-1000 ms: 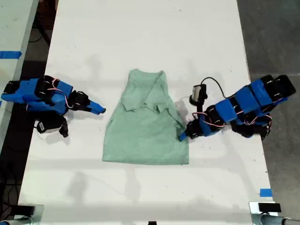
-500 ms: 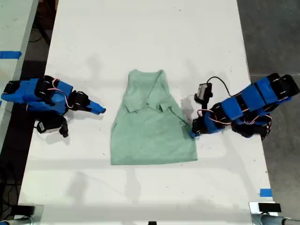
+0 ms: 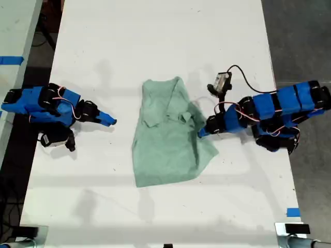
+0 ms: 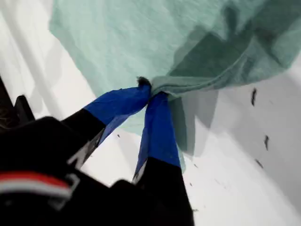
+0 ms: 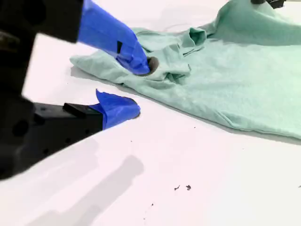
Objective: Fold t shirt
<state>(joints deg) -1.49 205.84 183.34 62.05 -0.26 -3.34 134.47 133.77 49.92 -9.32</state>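
The t shirt (image 3: 168,134) is lying mid-table, looking light and floppy so edges are probably the best grab, with my first gripper (image 4: 149,92) pinching its side hem while my second gripper (image 5: 134,87) is sitting spread apart nearby.

A white tabletop (image 3: 155,41) fills the exterior view. A strip of blue tape (image 3: 292,212) sticks near its lower right corner, and another blue tape piece (image 3: 11,60) lies on the neighbouring surface at left.
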